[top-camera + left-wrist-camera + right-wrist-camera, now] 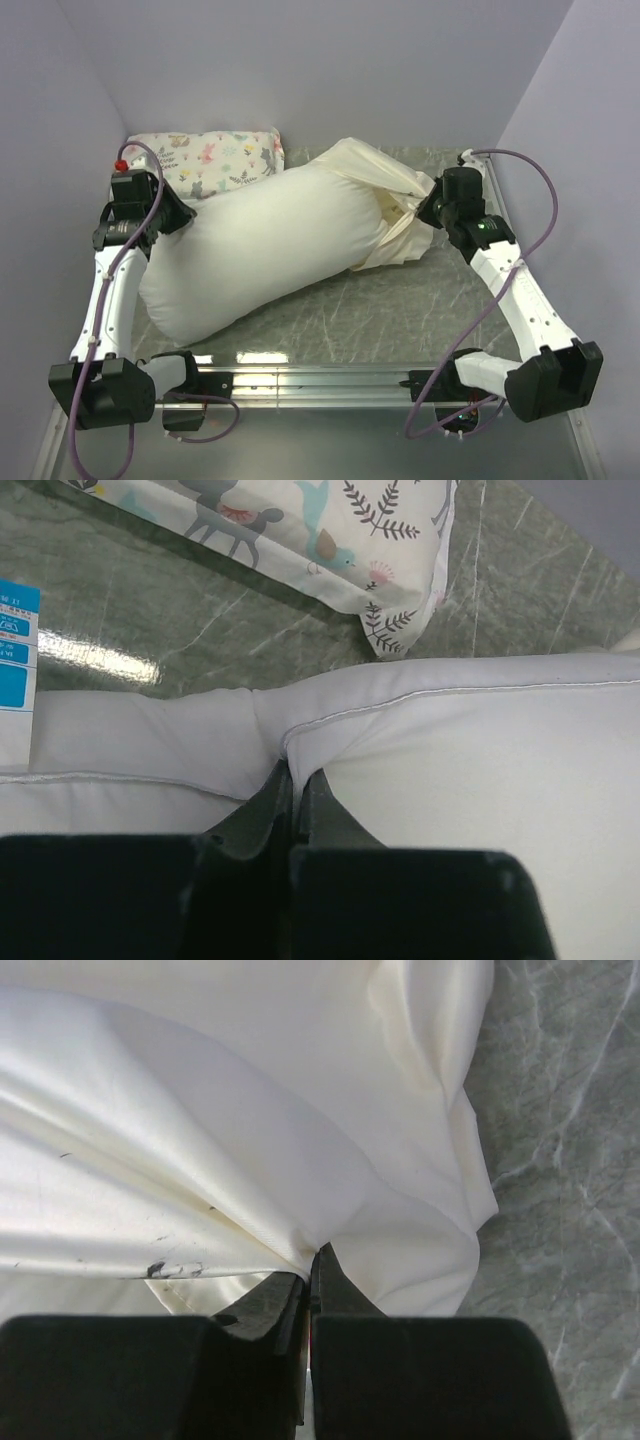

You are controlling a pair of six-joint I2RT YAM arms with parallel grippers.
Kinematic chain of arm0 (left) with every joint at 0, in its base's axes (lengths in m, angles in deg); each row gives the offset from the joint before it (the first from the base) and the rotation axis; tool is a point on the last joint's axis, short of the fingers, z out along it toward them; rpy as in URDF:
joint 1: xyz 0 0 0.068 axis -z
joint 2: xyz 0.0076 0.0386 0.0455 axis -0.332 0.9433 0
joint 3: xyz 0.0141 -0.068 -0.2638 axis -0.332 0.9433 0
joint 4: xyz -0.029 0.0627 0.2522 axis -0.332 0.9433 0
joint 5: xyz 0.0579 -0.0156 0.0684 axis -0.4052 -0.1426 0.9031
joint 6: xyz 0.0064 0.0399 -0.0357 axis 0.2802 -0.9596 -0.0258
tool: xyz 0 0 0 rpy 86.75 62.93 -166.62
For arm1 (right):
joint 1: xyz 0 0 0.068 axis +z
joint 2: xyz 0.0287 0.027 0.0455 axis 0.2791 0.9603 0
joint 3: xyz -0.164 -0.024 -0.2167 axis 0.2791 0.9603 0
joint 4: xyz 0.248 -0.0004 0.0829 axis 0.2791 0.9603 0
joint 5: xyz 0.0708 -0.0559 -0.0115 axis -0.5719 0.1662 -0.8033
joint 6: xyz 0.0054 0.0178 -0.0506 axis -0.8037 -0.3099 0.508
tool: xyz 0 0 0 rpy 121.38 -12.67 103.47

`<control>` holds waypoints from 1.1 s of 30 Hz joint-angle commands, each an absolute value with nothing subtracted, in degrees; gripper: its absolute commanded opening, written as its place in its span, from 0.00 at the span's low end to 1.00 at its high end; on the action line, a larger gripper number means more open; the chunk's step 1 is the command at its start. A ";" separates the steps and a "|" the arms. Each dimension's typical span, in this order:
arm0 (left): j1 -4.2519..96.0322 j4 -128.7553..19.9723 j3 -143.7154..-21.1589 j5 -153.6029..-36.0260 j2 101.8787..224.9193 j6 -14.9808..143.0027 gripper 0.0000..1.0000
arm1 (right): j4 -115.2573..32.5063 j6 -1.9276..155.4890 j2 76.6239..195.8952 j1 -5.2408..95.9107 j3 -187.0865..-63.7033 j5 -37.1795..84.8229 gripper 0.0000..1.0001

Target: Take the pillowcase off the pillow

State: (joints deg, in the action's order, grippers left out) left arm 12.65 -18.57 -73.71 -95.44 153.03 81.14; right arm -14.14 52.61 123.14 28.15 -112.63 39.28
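Bunching in cream folds around the far right end of the pillow (250, 255), the pillowcase (385, 190) covers only that end; the rest of the white pillow is bare. Pillow lies diagonally on the counter (400, 310), near left to far right. Right hand (312, 1257): fingers clenched together on a pinch of pillowcase fabric, with creases radiating from the pinch point in the right wrist view. Loose cream cloth hangs past the hand toward the counter's right side. A few small dark specks show on the fabric near the pinch. Left hand (296, 777): fingers closed tight on a fold of the pillow at its piped seam, at the pillow's far left edge. A blue tag (15, 645) sits at the left border of the left wrist view, against the pillow's edge. Beyond the left hand, a small printed pillow (210, 160) with animals and leaves lies in the far left corner of the counter, its right end just beside the big pillow. Counter surface is grey-green marbled and glossy.
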 commanded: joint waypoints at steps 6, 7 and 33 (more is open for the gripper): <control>16.30 -18.63 -84.08 -86.64 155.67 76.60 0.39 | -13.14 55.91 115.48 25.25 -117.17 45.53 0.00; 21.27 -18.36 -86.10 -86.73 155.84 76.08 0.55 | -12.79 56.00 115.38 25.96 -117.17 45.09 0.00; 73.53 -22.86 -89.19 -55.11 187.04 83.26 0.02 | -12.62 56.26 119.08 40.91 -114.18 53.17 0.00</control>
State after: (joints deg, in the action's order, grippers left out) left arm 73.50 -25.90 -88.79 -60.45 183.91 80.18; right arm -9.79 55.17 119.82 40.72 -113.31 50.93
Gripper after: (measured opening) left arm 0.320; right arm 0.010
